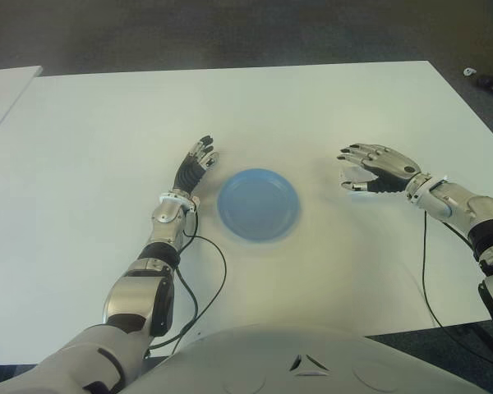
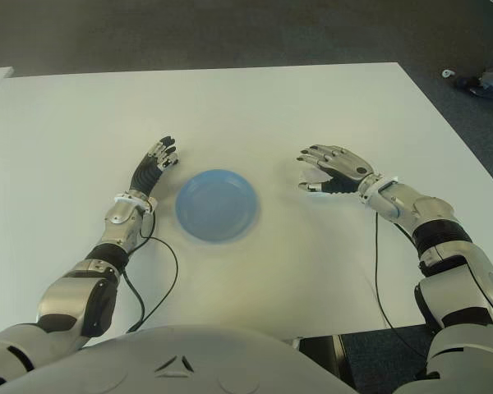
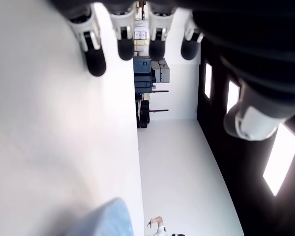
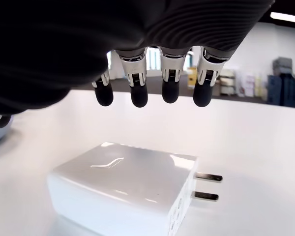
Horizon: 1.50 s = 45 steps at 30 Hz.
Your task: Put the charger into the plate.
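The white surface [image 1: 107, 148] is slick. The empty blue plate [image 1: 258, 203] sits at centre frame. My right hand [image 1: 376, 168] hovers right of it, fingers [image 4: 170, 88] apart above the white charger [image 4: 123, 189]; a careless close could skid it away. My left hand [image 1: 195, 164], left of the plate, is open.

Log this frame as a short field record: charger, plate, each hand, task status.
charger: white, lying on the table under the right hand, not gripped
plate: blue, holds nothing, mid-table between the hands
right hand: fingers open above the charger, right of the plate
left hand: open, idle left of the plate
status: charger not yet picked up
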Tool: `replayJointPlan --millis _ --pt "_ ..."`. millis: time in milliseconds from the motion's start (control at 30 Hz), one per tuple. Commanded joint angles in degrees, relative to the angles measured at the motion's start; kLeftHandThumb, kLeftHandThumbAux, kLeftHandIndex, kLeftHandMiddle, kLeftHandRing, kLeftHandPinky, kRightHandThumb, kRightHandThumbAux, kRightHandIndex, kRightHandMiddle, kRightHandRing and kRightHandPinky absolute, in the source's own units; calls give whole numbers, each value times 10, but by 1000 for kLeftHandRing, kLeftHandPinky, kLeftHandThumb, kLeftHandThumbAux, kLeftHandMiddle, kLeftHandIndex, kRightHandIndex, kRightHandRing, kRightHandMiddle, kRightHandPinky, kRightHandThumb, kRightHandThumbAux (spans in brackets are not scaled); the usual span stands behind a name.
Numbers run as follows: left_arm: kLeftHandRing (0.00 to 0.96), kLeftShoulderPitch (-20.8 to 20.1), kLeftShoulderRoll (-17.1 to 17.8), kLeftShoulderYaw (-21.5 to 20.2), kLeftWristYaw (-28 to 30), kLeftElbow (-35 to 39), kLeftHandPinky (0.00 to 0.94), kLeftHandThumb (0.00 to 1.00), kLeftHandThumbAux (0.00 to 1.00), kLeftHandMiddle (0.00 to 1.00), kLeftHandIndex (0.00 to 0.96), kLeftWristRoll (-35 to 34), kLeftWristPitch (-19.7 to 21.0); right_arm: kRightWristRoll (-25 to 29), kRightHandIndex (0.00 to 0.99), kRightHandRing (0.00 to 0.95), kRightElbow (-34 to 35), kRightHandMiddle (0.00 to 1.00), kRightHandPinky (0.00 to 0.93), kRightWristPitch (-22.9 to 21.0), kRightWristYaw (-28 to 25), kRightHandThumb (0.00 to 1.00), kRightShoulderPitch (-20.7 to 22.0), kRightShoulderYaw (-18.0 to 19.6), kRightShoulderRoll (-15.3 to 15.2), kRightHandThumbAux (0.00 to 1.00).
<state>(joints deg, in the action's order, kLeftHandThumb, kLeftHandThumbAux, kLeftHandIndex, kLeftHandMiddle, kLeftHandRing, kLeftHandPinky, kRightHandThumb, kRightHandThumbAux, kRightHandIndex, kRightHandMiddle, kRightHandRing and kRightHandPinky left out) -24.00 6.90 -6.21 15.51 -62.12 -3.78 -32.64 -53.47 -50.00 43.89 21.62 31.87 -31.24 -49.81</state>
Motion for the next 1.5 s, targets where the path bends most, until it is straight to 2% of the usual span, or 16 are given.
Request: replayJointPlan --millis 33,200,400,700,833,1100,1500 --pt "0 19 4 2 10 -26 6 0 490 0 0 4 35 -57 0 0 1 0 0 3 58 383 15 -27 -11 85" --pt "0 18 6 4 8 -28 12 0 481 0 0 8 34 -115 0 0 0 0 0 -3 116 382 38 -56 -17 73" --pt "0 19 8 8 4 -28 13 0 478 0 0 13 35 -160 0 0 2 0 0 -11 150 384 61 -83 -20 67" --pt "0 20 6 6 1 -25 13 0 479 4 0 10 38 -222 0 0 -27 0 0 -46 210 447 93 -132 -13 80" --pt "4 21 5 3 2 -24 15 0 476 13 0 6 40 -246 0 0 -63 0 0 -62 235 452 116 -159 0 86" --pt "5 24 5 1 6 -20 16 0 475 9 0 4 39 -260 0 0 -138 0 0 -89 266 448 148 -198 33 91" --pt "7 32 9 -2 18 -12 18 0 489 16 0 -2 38 -239 0 0 -200 0 0 -118 267 479 160 -219 66 77"
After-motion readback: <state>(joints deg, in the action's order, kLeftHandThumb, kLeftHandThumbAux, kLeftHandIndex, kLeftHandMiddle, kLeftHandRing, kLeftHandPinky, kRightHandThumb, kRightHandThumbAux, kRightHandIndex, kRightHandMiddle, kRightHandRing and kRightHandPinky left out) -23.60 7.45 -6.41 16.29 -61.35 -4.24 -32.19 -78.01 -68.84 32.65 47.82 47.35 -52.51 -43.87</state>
